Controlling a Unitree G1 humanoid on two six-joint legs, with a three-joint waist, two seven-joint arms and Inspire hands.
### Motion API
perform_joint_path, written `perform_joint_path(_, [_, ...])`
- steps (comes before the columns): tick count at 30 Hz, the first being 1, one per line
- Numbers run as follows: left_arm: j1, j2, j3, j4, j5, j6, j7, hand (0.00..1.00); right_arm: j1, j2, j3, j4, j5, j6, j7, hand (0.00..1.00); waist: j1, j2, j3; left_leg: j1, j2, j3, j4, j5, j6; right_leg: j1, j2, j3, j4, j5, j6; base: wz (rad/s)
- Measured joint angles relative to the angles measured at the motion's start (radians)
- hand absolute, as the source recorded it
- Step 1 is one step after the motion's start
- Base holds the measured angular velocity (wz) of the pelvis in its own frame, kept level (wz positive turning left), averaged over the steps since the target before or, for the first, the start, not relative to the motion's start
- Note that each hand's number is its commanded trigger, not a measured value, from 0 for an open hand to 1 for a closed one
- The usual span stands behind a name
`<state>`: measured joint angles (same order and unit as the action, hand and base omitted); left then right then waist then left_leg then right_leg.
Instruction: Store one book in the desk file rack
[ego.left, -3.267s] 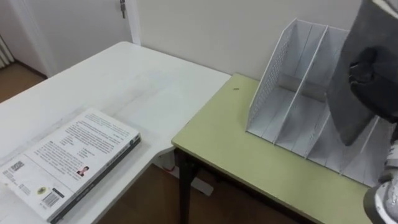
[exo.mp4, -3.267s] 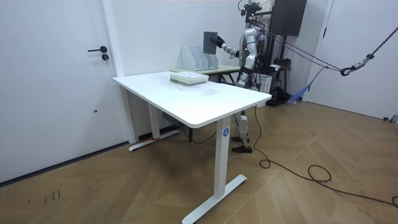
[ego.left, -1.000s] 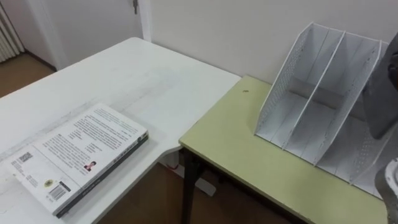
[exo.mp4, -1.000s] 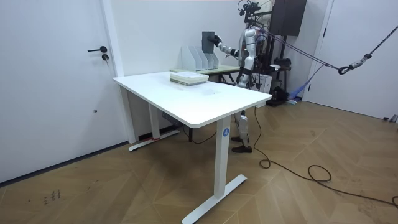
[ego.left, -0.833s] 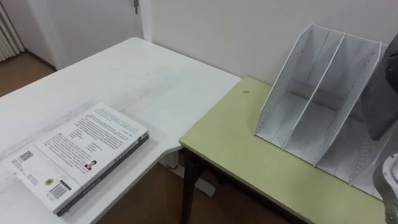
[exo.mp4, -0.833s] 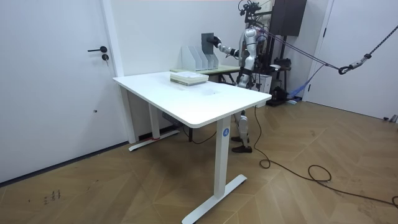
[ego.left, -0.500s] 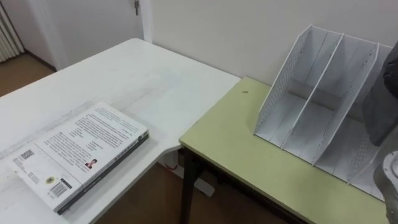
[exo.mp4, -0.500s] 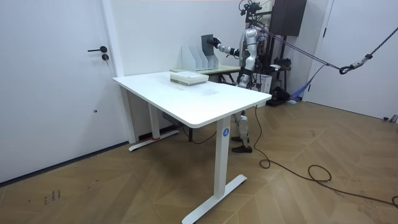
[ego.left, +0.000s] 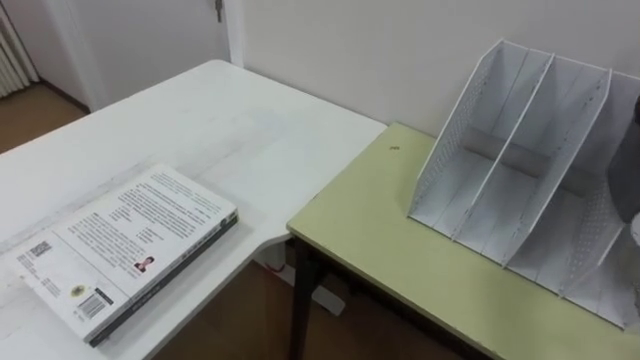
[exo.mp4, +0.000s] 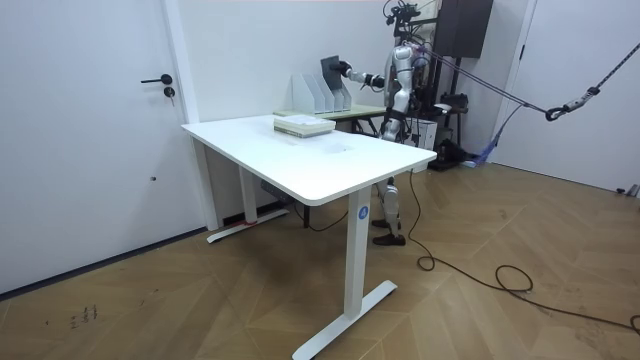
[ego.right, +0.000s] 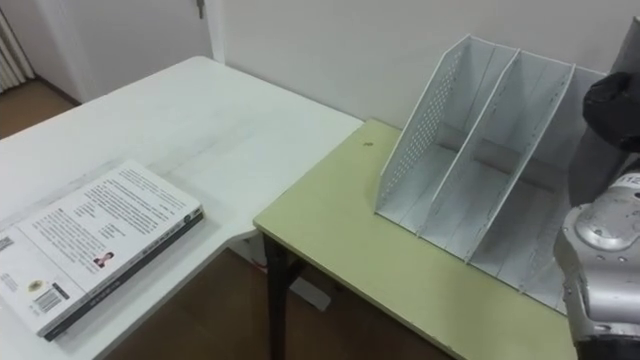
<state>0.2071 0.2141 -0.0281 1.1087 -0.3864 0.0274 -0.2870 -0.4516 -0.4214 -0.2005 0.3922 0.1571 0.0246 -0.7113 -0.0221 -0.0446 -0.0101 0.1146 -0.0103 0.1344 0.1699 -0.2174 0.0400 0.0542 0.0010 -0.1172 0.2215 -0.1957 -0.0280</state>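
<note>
Grey book (ego.right: 595, 170) held upright at the right end of the white file rack (ego.left: 510, 150).
The robot's right hand (ego.right: 615, 98) is clasped round the book's edge, and its lower part sits at the rack's last compartment; whether it touches bottom I cannot tell. The rack stands on a green desk (ego.left: 380, 260), and a second book (ego.left: 125, 250) lies flat on the white table (ego.left: 230, 130) alongside.

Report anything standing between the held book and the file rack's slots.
Nothing visible does. The right hand holds the grey book upright at the file rack's right end; the slots in view are empty. The second book lies apart on the white table.
</note>
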Motion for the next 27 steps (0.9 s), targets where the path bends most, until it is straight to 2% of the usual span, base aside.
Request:
perform_joint_path(5, [0.005, 0.001, 0.021, 0.0, 0.004, 0.009, 0.0, 0.0, -0.001, -0.019, -0.001, 0.025, 0.017, 0.008, 0.013, 1.0, 0.001, -0.003, 0.0011, 0.001, 0.0, 0.0, 0.0, 0.0, 0.0, 0.002, -0.001, -0.003, 0.002, 0.0, 0.0, 0.01])
perform_joint_path(6, [0.005, 0.001, 0.024, 0.0, 0.004, 0.01, 0.0, 0.0, -0.001, -0.026, -0.001, 0.026, 0.017, 0.021, 0.017, 1.0, 0.0, -0.012, 0.0062, 0.0, 0.0, 0.0, 0.001, 0.0, 0.0, 0.002, -0.002, -0.006, 0.002, 0.0, 0.0, 0.04])
perform_joint_path(8, [0.005, 0.002, 0.025, 0.0, 0.004, 0.01, 0.0, 0.0, -0.001, -0.041, -0.002, 0.027, 0.035, 0.032, 0.027, 1.0, 0.001, -0.014, 0.0073, -0.001, -0.001, 0.0, 0.001, 0.001, 0.0, 0.002, -0.002, -0.007, 0.0, 0.0, 0.0, 0.02])
perform_joint_path(13, [0.006, 0.005, 0.027, 0.0, 0.004, 0.01, -0.001, 0.0, -0.022, -0.056, -0.002, 0.073, 0.044, 0.04, 0.051, 1.0, 0.004, -0.026, 0.0069, 0.0, -0.001, -0.003, 0.002, 0.001, 0.0, 0.013, -0.002, -0.011, -0.002, 0.0, 0.0, 0.01])
perform_joint_path(19, [0.004, 0.01, 0.038, -0.002, 0.004, 0.016, -0.002, 0.0, -0.053, -0.096, -0.001, 0.151, 0.082, 0.043, 0.074, 1.0, 0.009, -0.031, 0.0036, -0.002, -0.002, -0.007, 0.002, 0.001, 0.0, 0.014, -0.006, -0.026, -0.002, 0.0, 0.0, 0.04])
perform_joint_path(22, [0.004, 0.01, 0.046, -0.003, 0.006, 0.018, -0.002, 0.0, -0.06, -0.102, -0.001, 0.158, 0.081, 0.043, 0.082, 1.0, 0.013, -0.031, 0.0035, -0.004, -0.002, -0.007, 0.003, 0.001, 0.0, 0.014, -0.008, -0.036, -0.001, 0.0, 0.0, 0.0])
perform_joint_path(23, [0.004, 0.01, 0.046, -0.003, 0.006, 0.019, -0.002, 0.0, -0.06, -0.103, -0.001, 0.158, 0.081, 0.043, 0.082, 0.89, 0.013, -0.031, 0.0034, -0.004, -0.002, -0.007, 0.004, 0.001, 0.0, 0.014, -0.008, -0.038, -0.001, 0.0, 0.0, 0.0])
perform_joint_path(24, [0.004, 0.01, 0.046, -0.002, 0.006, 0.019, -0.004, 0.0, -0.06, -0.103, -0.001, 0.16, 0.081, 0.043, 0.083, 0.0, 0.013, -0.03, 0.0032, -0.005, -0.002, -0.007, 0.006, 0.001, 0.0, 0.014, -0.008, -0.04, -0.001, 0.0, 0.0, 0.0])
perform_joint_path(27, [0.004, 0.012, 0.049, -0.002, 0.005, 0.022, -0.009, 0.0, -0.062, -0.11, -0.001, 0.196, 0.092, 0.045, 0.112, 0.0, 0.012, -0.032, 0.003, -0.005, -0.002, -0.007, 0.009, 0.001, 0.0, 0.017, -0.01, -0.046, 0.0, 0.0, 0.0, 0.04])
